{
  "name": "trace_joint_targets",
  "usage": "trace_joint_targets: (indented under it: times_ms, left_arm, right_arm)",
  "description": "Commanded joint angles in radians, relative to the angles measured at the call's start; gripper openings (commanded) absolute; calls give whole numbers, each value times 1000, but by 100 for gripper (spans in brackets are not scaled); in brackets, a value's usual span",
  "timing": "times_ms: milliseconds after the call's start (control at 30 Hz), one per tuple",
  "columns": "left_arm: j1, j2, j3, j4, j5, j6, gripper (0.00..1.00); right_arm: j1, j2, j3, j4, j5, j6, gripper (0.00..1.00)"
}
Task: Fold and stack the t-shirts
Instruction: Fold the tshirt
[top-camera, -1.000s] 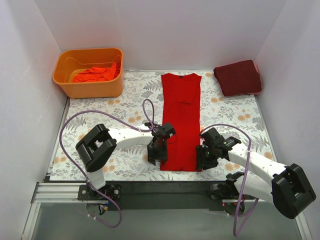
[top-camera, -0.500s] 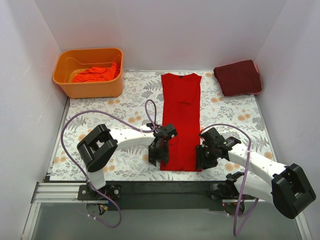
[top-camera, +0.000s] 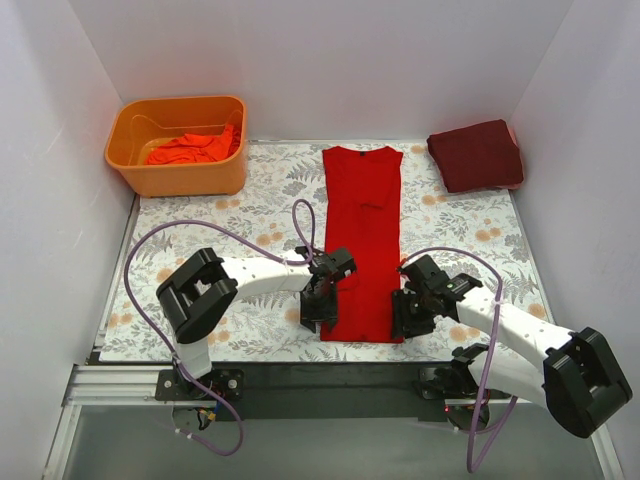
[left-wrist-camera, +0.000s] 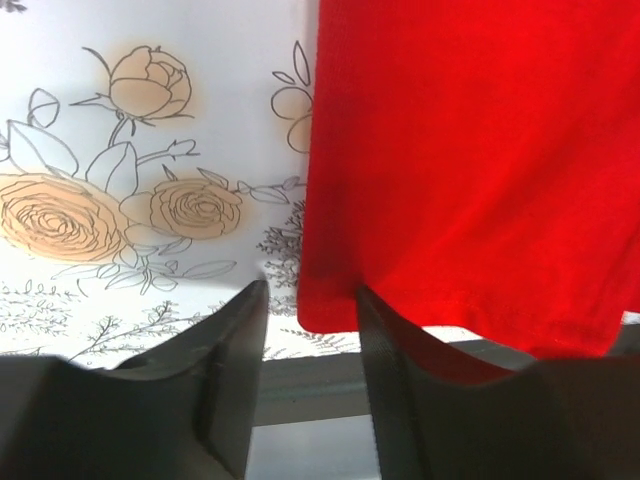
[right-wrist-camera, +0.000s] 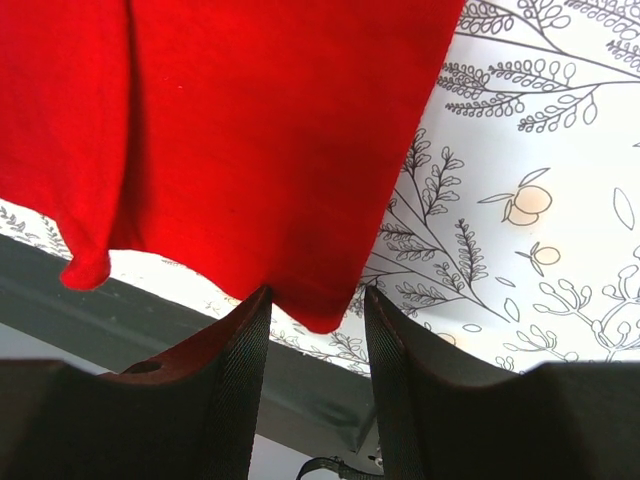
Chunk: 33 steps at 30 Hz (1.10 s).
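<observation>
Both grippers gaping, nothing held: left gripper (left-wrist-camera: 310, 300), right gripper (right-wrist-camera: 315, 305) straddle 6 o'clock hem corners of bright red t-shirt (top-camera: 362, 230), lying 12-to-6 down centre. Risk: pinch catches one layer only, folded sides spill open.

Floral-print table (top-camera: 200, 215), bright red t-shirt (top-camera: 362, 240) laid flat at centre, maroon t-shirt (top-camera: 476, 155) folded far right, orange tub (top-camera: 190, 178) set far left.

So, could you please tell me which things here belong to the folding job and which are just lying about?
Part of the job:
bright red t-shirt, spread flat mid-table
maroon t-shirt, folded, far right
orange-red t-shirt, crumpled in the tub

Just lying about:
orange tub, which only holds that shirt
floral table cover
</observation>
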Motion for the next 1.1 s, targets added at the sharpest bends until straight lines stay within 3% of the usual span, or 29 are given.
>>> trace_joint_targets:
  times_ms: [0, 67, 133, 167, 233, 333, 567, 800, 900, 1067]
  left_arm:
    - [-9, 16, 11, -7, 12, -4, 37]
    - [-10, 17, 8, -8, 9, -4, 29]
    - [-9, 19, -4, -13, 8, -6, 21]
    - [-10, 17, -8, -16, 2, -7, 11]
    - [-10, 16, -21, -23, -3, -10, 0]
    - [-10, 10, -40, -39, -8, -10, 0]
    - [-16, -52, -119, -88, -12, -15, 0]
    - [-98, -163, -207, -122, 25, -96, 0]
    - [-99, -188, -203, -108, 37, -99, 0]
    - [-7, -104, -6, -122, -15, 11, 0]
  right_arm:
    - [-3, 27, 4, 27, -8, 6, 49]
    - [-3, 35, -7, 34, -10, 5, 49]
    - [-2, 39, -15, 33, -10, 3, 42]
    - [-2, 39, -18, 31, -8, 3, 39]
    - [-3, 36, -22, 21, -7, 0, 23]
    - [-3, 9, -29, -2, 1, -4, 2]
    - [-3, -65, -27, -81, -25, -3, 1]
    - [0, -114, -36, -139, -209, -17, 1]
    - [-2, -123, 3, -177, -153, -30, 1]
    - [-15, -12, 216, -171, 34, -83, 1]
